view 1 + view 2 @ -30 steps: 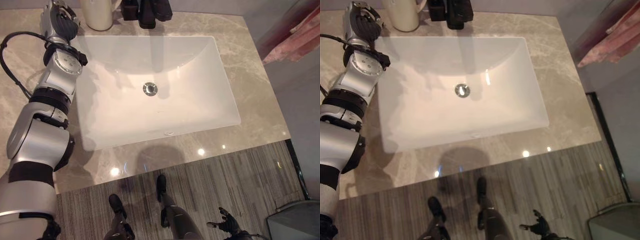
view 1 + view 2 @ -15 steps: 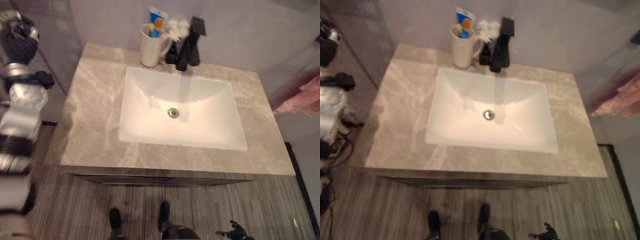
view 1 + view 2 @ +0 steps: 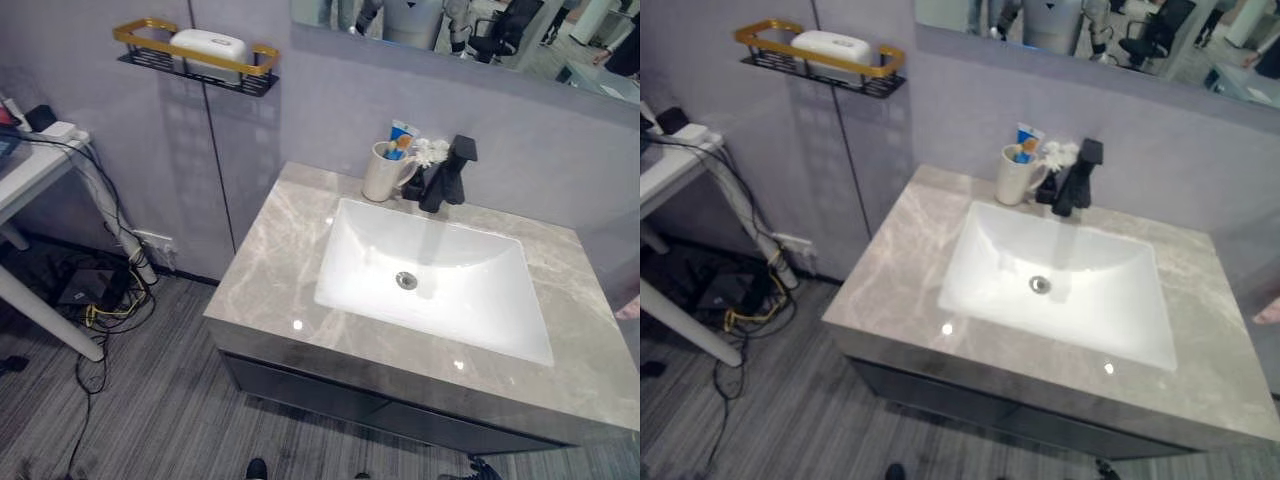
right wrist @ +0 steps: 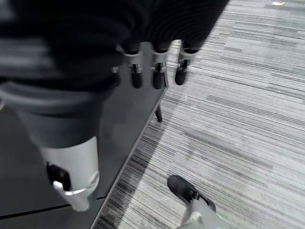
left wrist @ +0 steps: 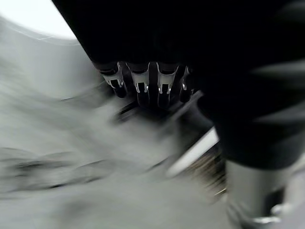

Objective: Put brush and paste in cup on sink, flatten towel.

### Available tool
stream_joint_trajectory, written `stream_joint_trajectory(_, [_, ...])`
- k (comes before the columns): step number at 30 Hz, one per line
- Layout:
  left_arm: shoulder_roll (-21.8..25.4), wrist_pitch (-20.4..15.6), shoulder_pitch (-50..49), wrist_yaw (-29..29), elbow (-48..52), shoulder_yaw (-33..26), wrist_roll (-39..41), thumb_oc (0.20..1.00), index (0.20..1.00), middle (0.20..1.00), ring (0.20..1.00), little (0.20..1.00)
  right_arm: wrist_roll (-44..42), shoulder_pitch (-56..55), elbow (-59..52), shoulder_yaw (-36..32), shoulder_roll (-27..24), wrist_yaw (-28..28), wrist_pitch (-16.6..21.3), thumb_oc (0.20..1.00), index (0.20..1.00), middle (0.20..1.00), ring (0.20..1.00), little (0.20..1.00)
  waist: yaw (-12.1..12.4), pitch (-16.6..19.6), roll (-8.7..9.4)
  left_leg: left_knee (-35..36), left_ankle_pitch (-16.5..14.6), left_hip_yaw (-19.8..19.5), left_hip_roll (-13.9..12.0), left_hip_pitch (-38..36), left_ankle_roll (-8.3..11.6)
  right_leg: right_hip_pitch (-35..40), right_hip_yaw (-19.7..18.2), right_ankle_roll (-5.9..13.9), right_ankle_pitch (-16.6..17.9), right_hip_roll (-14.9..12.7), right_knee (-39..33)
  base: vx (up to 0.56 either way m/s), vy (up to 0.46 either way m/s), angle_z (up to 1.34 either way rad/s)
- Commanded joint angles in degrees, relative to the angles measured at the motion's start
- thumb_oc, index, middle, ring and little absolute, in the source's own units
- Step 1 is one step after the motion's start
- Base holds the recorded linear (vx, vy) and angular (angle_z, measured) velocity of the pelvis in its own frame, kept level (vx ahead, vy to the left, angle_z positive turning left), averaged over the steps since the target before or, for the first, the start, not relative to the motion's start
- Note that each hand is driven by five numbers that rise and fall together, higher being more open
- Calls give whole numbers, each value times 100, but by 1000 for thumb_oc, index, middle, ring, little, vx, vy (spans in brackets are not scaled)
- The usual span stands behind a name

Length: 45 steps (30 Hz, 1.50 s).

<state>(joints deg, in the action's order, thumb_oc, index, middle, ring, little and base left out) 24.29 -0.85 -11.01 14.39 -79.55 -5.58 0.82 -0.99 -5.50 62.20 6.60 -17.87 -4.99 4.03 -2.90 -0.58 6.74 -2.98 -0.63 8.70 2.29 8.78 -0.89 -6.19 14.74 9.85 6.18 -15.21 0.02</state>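
The cream ceramic mug with a handle (image 3: 382, 172) is standing on the grey marble worktop (image 3: 270, 262) just beside the black angular tap (image 3: 441, 176), on the side away from the pink cloth edge, and it is holding the blue-and-white toothpaste tube (image 3: 400, 135) upright along with what looks like a brush, though the brush is too small to tell apart. So the cup part of the task is reading as done. The white rectangular basin (image 3: 440, 285) in front of the tap is lying empty. A sliver of pink cloth (image 3: 630, 310), probably the towel, is showing far from the tap past the worktop's end, so the flattening is looking still to do. The left hand (image 5: 143, 81) is hanging with fingers loosely extended and holding nothing; the right hand (image 4: 152, 67) is doing likewise above the striped grey floor (image 4: 248, 105).
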Motion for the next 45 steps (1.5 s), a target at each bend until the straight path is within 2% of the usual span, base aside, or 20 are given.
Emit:
stream_joint_trajectory(1, [-296,-59,698,-257,243,593,-1131,1000,1000,1000,1000,1000,64,250,6,320,32,-84,52,1000,1000,1000,1000,1000,-226,-328,-163,30,-2,288,-182,84,23,-267,-393,170,780,-47,226,-246,225,-109])
stream_joint_trajectory(2, [-405,-25,793,-335,289,694,-1065,1000,1000,1000,1000,1000,85,234,-21,404,42,-87,73,1000,1000,1000,1000,1000,-256,-377,-208,72,28,358,-220,70,19,-327,-433,72,485,89,419,-222,226,-105])
stream_joint_trajectory(4, [-739,-31,923,-434,273,1640,-1820,1000,1000,1000,1000,1000,143,283,227,574,90,-104,46,1000,1000,1000,1000,1000,-282,-474,-316,195,131,624,-331,-27,3,-267,-214,-53,-133,344,937,-142,166,-69])
stream_joint_trajectory(5, [-741,-32,926,-433,271,1644,-1820,1000,1000,1000,1000,1000,144,284,230,570,88,-104,48,1000,1000,1000,1000,1000,-272,-483,-314,200,130,632,-330,-39,4,-268,-223,-53,-143,341,952,-167,137,-71])
stream_joint_trajectory(6, [-964,-132,1142,-407,789,2871,-2639,1000,1000,1000,1000,1000,157,320,351,707,149,-214,36,1000,1000,1000,1000,1000,-307,-510,-367,287,216,934,-425,-82,-1,-89,21,-132,-556,467,1211,-152,80,-84])
stream_joint_trajectory(9, [-985,-304,1519,-403,1391,3639,-2906,1000,1000,1000,1000,1000,174,429,530,857,204,-382,39,1000,1000,1000,1000,1000,-204,-445,-351,338,138,1388,-496,-153,28,235,321,-143,-986,483,1202,-132,49,-136])
stream_joint_trajectory(12, [-1043,-272,1929,-264,1577,3484,-2388,1000,1000,1000,1000,1000,102,678,575,929,254,-536,19,1000,1000,1000,1000,1000,10,-339,-422,299,239,2274,-756,-124,-20,592,1364,-231,-1105,327,1290,-219,2,-151])
stream_joint_trajectory(15, [-1046,-231,2020,-169,1552,3121,-1979,1000,1000,1000,1000,1000,180,847,320,1105,171,-585,44,1000,1000,1000,1000,1000,109,-335,-400,197,354,3116,-992,-161,43,605,1619,-276,-1087,478,889,-234,-62,-234])
stream_joint_trajectory(17, [-1060,-222,1975,-192,1499,2989,-1917,1000,1000,1000,1000,1000,243,846,225,1124,141,-592,53,1000,1000,1000,1000,1000,125,-335,-406,164,343,3315,-1052,-225,62,609,1612,-268,-1013,499,694,-91,-106,-252])
stream_joint_trajectory(20, [-1033,-235,1886,-125,1331,2651,-1766,1000,1000,1000,1000,1000,334,541,-270,1077,4,-556,97,1000,1000,1000,1000,1000,-36,-287,-468,107,361,3473,-1115,-277,158,621,990,-279,-964,771,310,20,-140,-157])
stream_joint_trajectory(23, [-1015,-274,1851,-56,1467,2502,-1624,1000,1000,1000,1000,1000,330,390,-413,955,-130,-601,129,1000,1000,1000,1000,1000,-90,-348,-557,96,515,3365,-1130,-216,296,604,725,-313,-925,864,119,-10,-105,-48])
stream_joint_trajectory(25, [-928,-422,1743,-100,1996,2336,-1264,1000,1000,1000,1000,1000,439,83,-624,853,-294,-547,178,1000,1000,1000,1000,1000,-78,-444,-588,-93,547,2814,-1138,-24,434,615,450,-360,-904,1006,-68,13,-176,-32])
stream_joint_trajectory(27, [-871,-460,1653,-179,2303,2237,-1054,1000,1000,1000,1000,1000,489,-64,-798,788,-394,-483,197,1000,1000,1000,1000,1000,-82,-540,-562,-587,444,2591,-1271,112,519,670,410,-437,-930,1051,-100,4,-173,-2])
stream_joint_trajectory(29, [-798,-514,1495,-147,2744,2057,-712,1000,1000,1000,1000,1000,558,-64,-907,865,-529,-393,229,1000,1000,1000,1000,1000,119,-681,-562,-949,431,1678,-1195,280,581,698,239,-508,-1043,1137,-111,-17,-95,-3])
stream_joint_trajectory(31, [-786,-536,1341,-130,3007,1899,-404,1000,1000,1000,1000,1000,539,3,-1014,945,-592,-291,249,1000,1000,1000,1000,1000,385,-776,-576,-744,432,416,-778,487,442,650,53,-572,-1047,1183,-23,16,-16,-63])
stream_joint_trajectory(32, [-722,-562,1337,-154,3008,1832,-302,1000,1000,1000,1000,1000,410,-37,-1057,819,-609,-287,243,1000,1000,1000,1000,1000,412,-769,-591,-418,677,149,-876,629,470,683,-34,-563,-1074,1188,47,123,-12,-124])
stream_joint_trajectory(36, [-656,-524,1301,-191,3204,1828,-315,1000,1000,1000,1000,1000,67,-41,-1173,569,-630,-296,279,1000,1000,1000,1000,1000,399,-783,-604,-333,901,196,-989,784,519,762,-16,-547,-1177,1175,149,152,34,-14])
stream_joint_trajectory(41, [-666,-503,1228,-210,3247,1809,-270,1000,1000,1000,1000,1000,66,11,-1292,553,-500,-302,258,1000,1000,1000,1000,1000,408,-763,-629,-457,676,229,-831,689,368,719,-134,-530,-1478,1065,727,162,145,-44])
stream_joint_trajectory(42, [-634,-523,1204,-216,3314,1862,-278,1000,1000,1000,1000,1000,-98,70,-1376,536,-416,-271,271,1000,1000,1000,1000,1000,396,-789,-571,-862,337,385,-738,757,247,600,-205,-510,-1574,923,917,114,161,-67])
stream_joint_trajectory(45, [-675,-533,1183,-233,3260,1885,-265,1000,1000,1000,1000,1000,-1,90,-1228,640,-363,-241,269,1000,1000,1000,1000,1000,430,-807,-517,-1060,110,446,-687,737,193,675,-232,-461,-1619,848,876,109,122,-37])
